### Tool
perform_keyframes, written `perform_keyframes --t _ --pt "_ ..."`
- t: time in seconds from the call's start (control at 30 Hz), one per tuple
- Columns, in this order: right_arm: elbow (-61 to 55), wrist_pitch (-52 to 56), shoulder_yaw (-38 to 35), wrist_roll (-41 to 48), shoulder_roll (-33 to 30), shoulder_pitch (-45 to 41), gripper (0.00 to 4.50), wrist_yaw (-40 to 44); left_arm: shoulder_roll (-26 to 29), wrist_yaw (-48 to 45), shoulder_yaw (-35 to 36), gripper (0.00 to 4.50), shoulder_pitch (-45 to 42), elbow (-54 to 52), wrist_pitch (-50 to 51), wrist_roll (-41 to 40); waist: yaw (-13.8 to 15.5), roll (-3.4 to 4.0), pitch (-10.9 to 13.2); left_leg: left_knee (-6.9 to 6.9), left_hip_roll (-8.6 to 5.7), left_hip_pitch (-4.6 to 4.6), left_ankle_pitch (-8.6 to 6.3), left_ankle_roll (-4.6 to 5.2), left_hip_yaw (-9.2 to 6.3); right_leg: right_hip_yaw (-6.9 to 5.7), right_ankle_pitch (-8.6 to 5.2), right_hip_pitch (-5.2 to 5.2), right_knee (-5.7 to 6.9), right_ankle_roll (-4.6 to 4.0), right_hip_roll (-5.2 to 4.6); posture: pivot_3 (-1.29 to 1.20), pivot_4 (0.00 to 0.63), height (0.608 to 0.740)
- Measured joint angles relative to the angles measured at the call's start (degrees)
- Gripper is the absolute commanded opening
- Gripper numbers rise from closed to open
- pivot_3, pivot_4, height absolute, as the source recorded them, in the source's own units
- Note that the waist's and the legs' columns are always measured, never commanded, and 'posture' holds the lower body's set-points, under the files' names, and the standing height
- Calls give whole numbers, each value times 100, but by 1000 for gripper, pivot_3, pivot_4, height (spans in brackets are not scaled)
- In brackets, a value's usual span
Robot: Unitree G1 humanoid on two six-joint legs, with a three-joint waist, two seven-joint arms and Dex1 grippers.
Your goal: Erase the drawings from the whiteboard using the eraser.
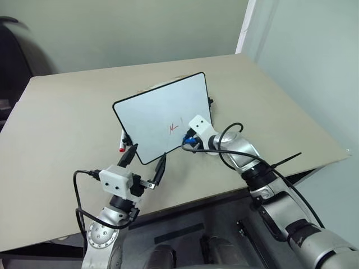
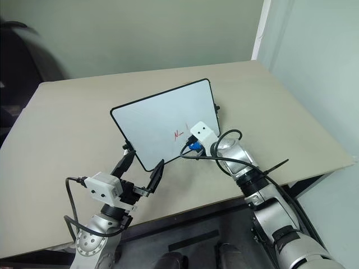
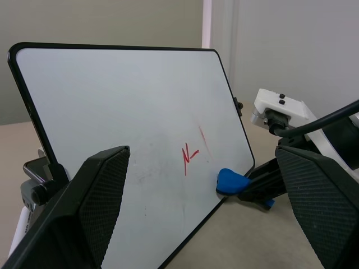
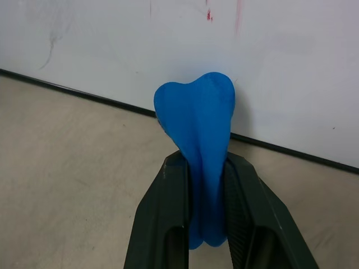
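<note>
Whiteboard (image 1: pixel 162 115): large white rectangular board, thin black frame, rounded corners. Stands propped up and tilted back on the beige desk (image 1: pixel 67 123), at the centre of the left eye view. Long axis runs from the lower left corner up toward the upper right of the frame; its white face turns toward the camera.

Drawings (image 1: pixel 173 129): small thin red scribbled line, on the lower right part of the board face, with a faint reddish streak just to its right. No readable letters or brand marks on the board.

Eraser (image 4: pixel 200 140): small bright blue soft block, squeezed between the two black fingers of the right gripper (image 4: pixel 203 168), its rounded end sticking out past the fingertips. In the right wrist view this end lies against the white face just above the board's lower black edge; in the left wrist view it sits at the board's lower right corner, below and right of the red mark, apart from it.

Right gripper: clamped narrow on the blue block, reaching in from the right of the head views.

Left gripper (image 1: pixel 145 162): black fingers spread wide, holding nothing, just in front of the board's lower left corner.

Marker (image 1: pixel 122 143): white pen with red cap, lying on the desk by the board's left edge, partly hidden.
</note>
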Motion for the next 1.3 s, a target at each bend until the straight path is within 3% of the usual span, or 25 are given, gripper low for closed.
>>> perform_keyframes --t 0.43,0.87,1.3 --pt "-147 -97 -337 4 37 -607 483 -94 0 -7 -29 4500 -120 15 -1 9 -1 -2 -2 -3 0 6 8 13 1 -2 28 -2 0 -41 0 0 150 739" --pt "-115 -488 -532 -12 157 -784 483 -360 -16 -3 -47 4500 -124 57 -4 14 1 -4 -3 -4 0 0 6 13 0 -2 10 -10 0 -11 0 0 150 739" --pt "379 -761 -263 -221 335 -220 483 -373 -18 2 -47 4500 -95 56 -4 13 -17 -5 -7 -4 0 24 -4 -5 3 -2 13 2 1 -9 0 0 150 739"
